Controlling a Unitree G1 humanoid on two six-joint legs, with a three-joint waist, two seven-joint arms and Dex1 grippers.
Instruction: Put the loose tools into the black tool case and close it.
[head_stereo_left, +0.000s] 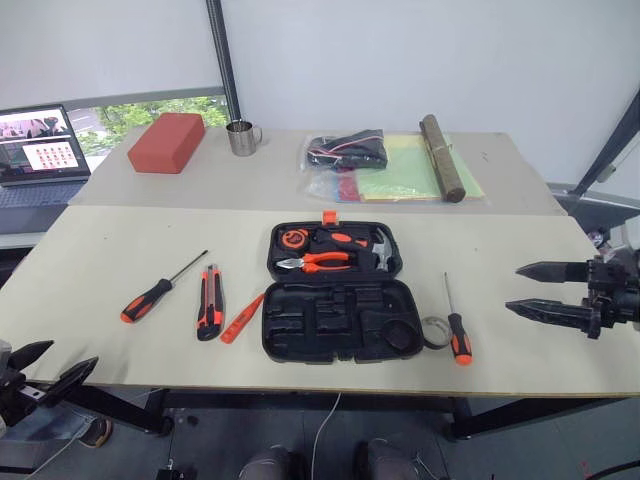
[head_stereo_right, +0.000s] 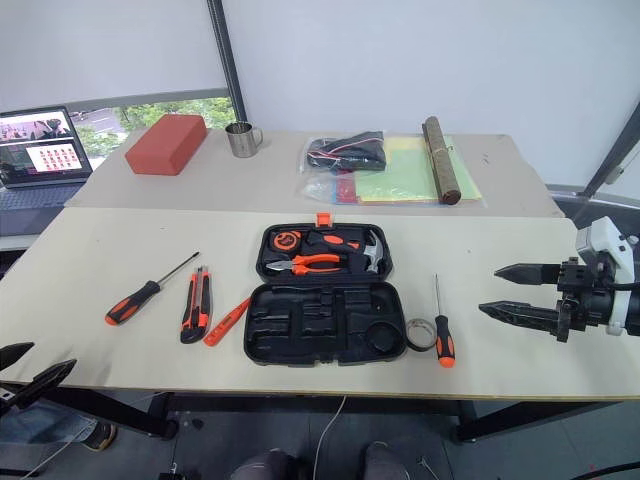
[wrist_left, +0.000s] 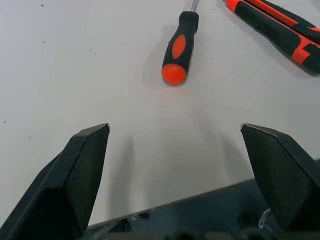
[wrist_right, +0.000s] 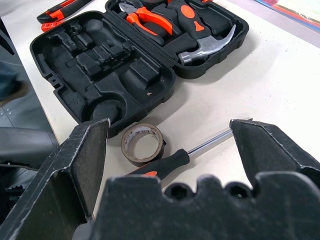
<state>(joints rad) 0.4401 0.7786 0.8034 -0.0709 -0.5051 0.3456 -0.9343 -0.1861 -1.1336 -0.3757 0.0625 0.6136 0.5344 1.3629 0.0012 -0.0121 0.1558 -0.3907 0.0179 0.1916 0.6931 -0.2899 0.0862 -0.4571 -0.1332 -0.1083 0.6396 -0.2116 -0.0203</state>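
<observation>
From the head view you see the black tool case (head_stereo_left: 335, 290) lying open mid-surface, between both spread, empty tools. At your left tool (wrist_left: 175, 145), a screwdriver (wrist_left: 179, 50) lies just ahead. At your right tool (wrist_right: 170, 137), the tape roll (wrist_right: 142, 143) and second screwdriver (wrist_right: 167, 162) lie directly ahead.

Lab or test workspace: two plain pale tabletops (head_stereo_left: 120, 260) sitting in front of white roller blinds (head_stereo_left: 420, 50), an open laptop (head_stereo_left: 40, 145) showing at the left edge of the frame, cables trailing over the floor (head_stereo_left: 320, 440) at bottom centre.
</observation>
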